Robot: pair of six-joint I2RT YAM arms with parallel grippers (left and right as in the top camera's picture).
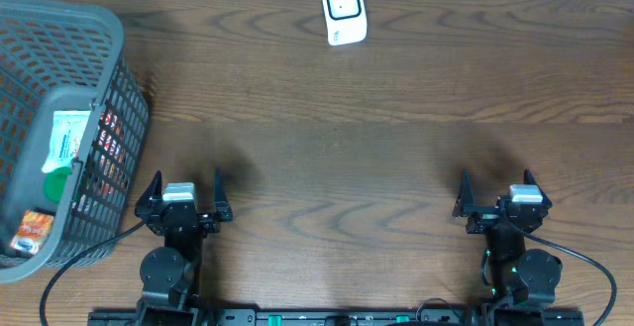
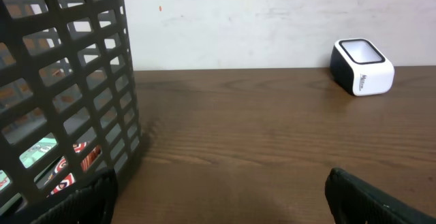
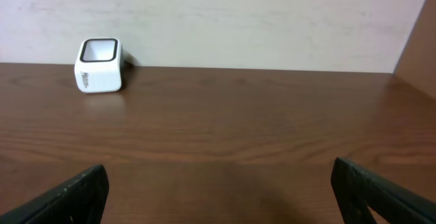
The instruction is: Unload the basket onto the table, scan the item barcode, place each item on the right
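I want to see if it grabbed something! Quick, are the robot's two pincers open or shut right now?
Left pincer: open, holding nothing.
Right pincer: open, holding nothing.

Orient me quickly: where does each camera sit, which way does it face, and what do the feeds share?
Overhead: above the table, looking straight down; basket, scanner at the far edge, left gripper and right gripper open.
Left wrist: low behind the left gripper, facing the far wall; basket left, scanner right, own fingers at bottom corners.
Right wrist: low behind the right gripper, facing the far wall; scanner left, own fingers below.
Shared: all three see the scanner.
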